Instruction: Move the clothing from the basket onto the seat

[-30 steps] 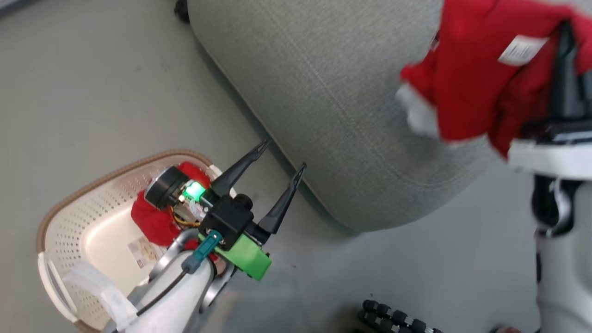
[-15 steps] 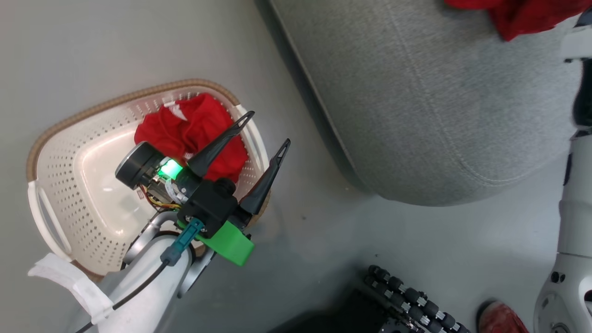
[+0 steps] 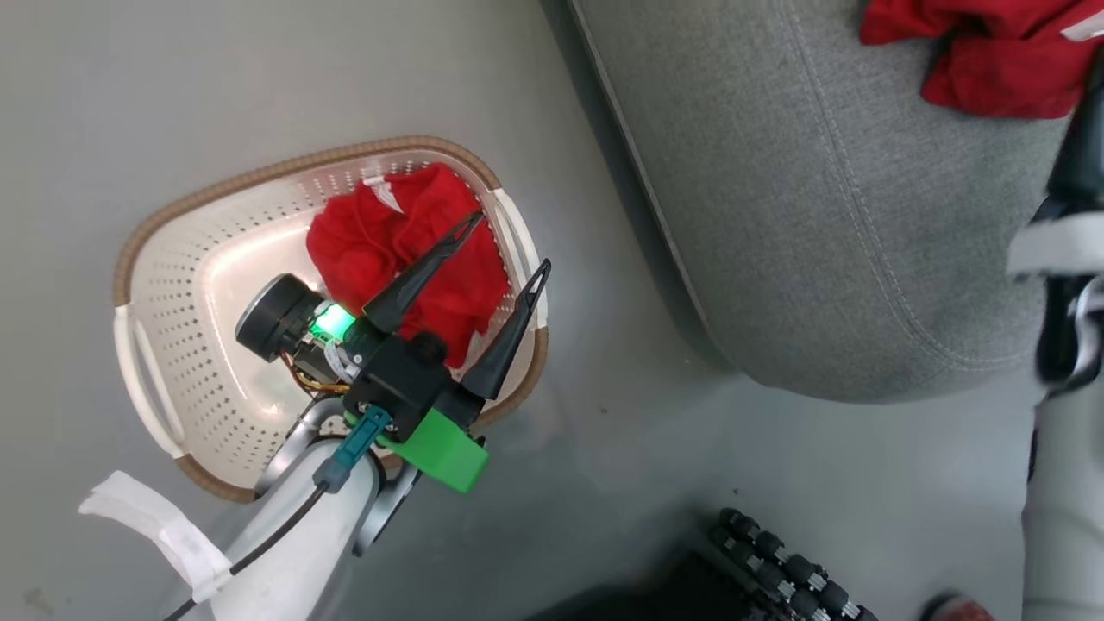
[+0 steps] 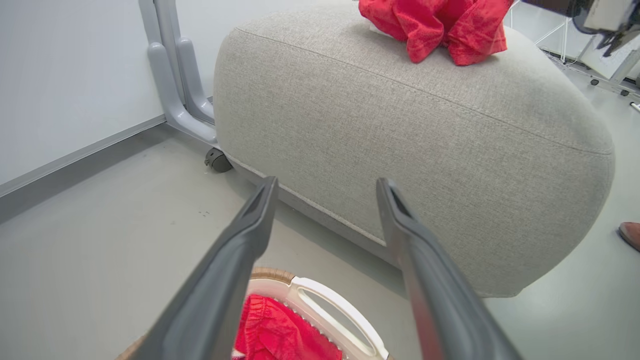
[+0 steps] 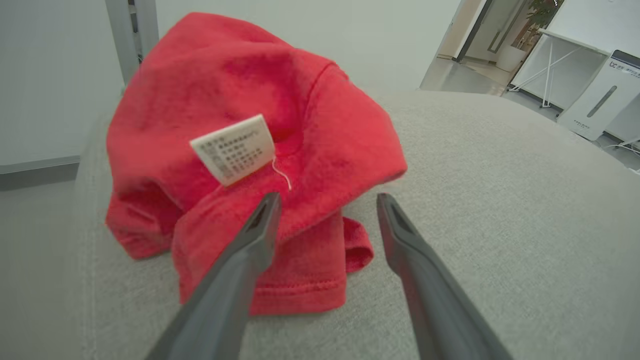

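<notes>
Two claws: left gripper (image 3: pixel 512 239), right gripper (image 5: pixel 327 196) held apart.
Seat garment (image 5: pixel 250 90): crumpled on seat (image 5: pixel 500 200); tag (image 5: pixel 234 149) print unreadable.
Basket garment (image 3: pixel 405 241): bunched in basket (image 3: pixel 172 293).

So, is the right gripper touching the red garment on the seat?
Cannot tell. Right wrist view: the open right gripper has one finger across the red garment on the seat; neither gap nor contact shows plainly.

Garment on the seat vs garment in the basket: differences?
The seat's garment lies heaped on the seat, care label showing; the basket's garment is bunched against the basket wall, not yet moved. The open right tool faces the first; the open left tool hangs above the second. Both bright red, crumpled.
</notes>
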